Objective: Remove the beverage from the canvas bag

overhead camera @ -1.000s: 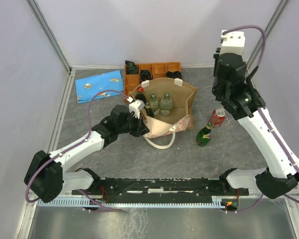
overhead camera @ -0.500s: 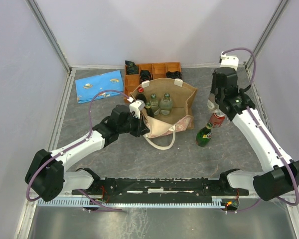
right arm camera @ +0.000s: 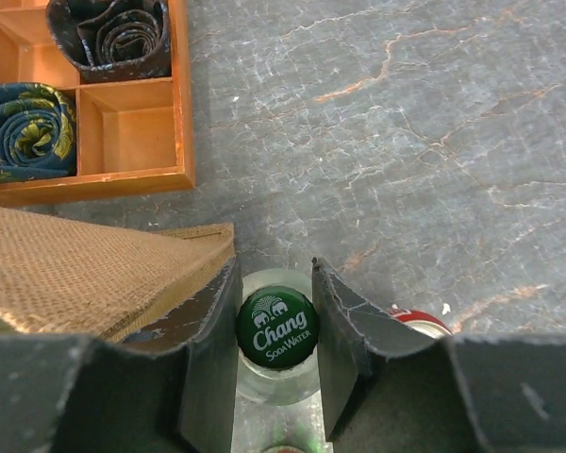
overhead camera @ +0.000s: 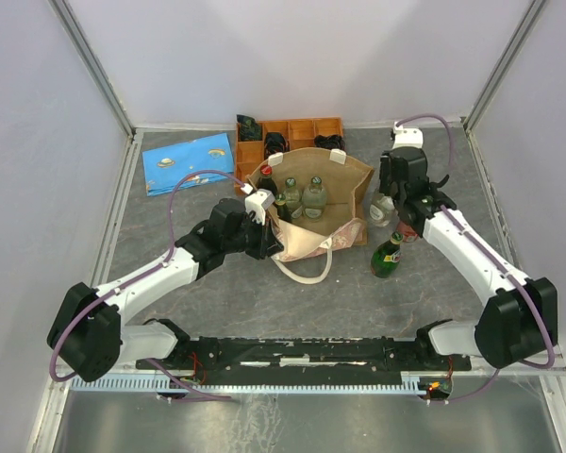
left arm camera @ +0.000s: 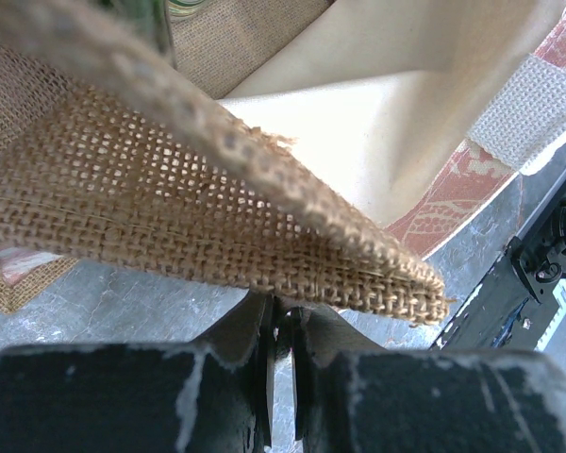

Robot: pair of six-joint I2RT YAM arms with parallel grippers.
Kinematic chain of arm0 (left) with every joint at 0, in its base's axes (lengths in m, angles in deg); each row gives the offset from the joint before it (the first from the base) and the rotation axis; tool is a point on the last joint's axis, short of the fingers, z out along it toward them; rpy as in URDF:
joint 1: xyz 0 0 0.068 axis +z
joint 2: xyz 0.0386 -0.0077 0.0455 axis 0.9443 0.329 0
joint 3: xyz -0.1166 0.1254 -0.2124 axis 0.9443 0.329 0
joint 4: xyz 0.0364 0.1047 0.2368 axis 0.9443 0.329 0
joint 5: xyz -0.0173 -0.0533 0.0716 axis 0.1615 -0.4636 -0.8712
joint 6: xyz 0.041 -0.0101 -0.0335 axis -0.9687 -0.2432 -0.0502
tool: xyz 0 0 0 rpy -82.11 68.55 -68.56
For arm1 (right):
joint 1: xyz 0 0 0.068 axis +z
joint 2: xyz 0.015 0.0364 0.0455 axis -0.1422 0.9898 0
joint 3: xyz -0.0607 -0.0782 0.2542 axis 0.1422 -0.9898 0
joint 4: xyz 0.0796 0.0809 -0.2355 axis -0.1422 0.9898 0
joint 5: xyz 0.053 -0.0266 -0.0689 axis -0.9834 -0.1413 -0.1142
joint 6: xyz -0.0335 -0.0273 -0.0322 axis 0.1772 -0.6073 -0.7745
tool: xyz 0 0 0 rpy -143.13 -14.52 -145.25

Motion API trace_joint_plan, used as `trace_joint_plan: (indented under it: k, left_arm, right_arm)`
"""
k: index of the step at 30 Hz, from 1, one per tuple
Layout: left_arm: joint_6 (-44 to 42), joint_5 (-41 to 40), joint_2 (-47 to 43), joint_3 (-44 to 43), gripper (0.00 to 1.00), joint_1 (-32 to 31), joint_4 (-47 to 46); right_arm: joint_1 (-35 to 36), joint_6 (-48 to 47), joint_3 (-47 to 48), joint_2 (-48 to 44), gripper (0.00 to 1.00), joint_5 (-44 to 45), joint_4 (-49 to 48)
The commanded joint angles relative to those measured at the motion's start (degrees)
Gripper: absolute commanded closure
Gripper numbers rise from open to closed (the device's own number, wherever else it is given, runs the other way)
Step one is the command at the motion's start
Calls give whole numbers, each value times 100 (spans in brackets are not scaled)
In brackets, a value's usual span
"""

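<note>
Burlap rim of the canvas bag [overhead camera: 347, 184] is lying pinched in the left gripper [left arm camera: 281, 316], jaws closed to a slit on the cloth. Opposite, the right gripper [right arm camera: 274, 283] is clasping a clear soda bottle [right arm camera: 276, 330] by the neck under its green cap, jaws narrow against the glass. That bottle is sitting outside the bag, just beside its right wall; cannot tell whether it is hanging or standing on the table. A red can [right arm camera: 417, 323] is standing just beside it, and a green bottle [overhead camera: 388, 255] near it toward the arms. More bottles [overhead camera: 313, 196] are standing inside the bag.

Judgement: this bottle is out, with the set-down pending.

Risks:
- The glass neck is smooth, so a quick swing could let it slip.
- The landing spot is crowded, so the base could clip the can or tip the green bottle.
- A path too close to the bag wall could snag the cloth, tug against the left pinch and topple the bottles inside.
</note>
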Motion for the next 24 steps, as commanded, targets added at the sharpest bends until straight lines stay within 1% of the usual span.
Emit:
trace_joint_plan:
  k: [1, 7, 11, 15, 19, 23, 24]
  left_arm:
    - [198, -30, 166, 43, 97, -20, 396]
    - [215, -51, 177, 34, 97, -21, 415]
    - [224, -65, 177, 34, 97, -20, 439]
    - [233, -75, 193, 2, 97, -20, 445]
    - [242, -63, 249, -31, 97, -27, 442]
    - [225, -19, 303, -66, 97, -20, 444]
    - [218, -14, 312, -70, 97, -20, 443]
  right_arm:
    - [1, -83, -273, -49, 100, -54, -1666]
    - [1, -293, -912, 67, 100, 5, -2638]
    - [0, -384, -1095, 192, 100, 52, -3002]
    - [0, -329, -1392, 122, 100, 13, -3361]
    - [0, -391, -1622, 57, 100, 4, -3484]
    - [7, -502, -1654, 32, 100, -134, -3230]
    - [13, -507, -1650, 6, 93, -153, -3149]
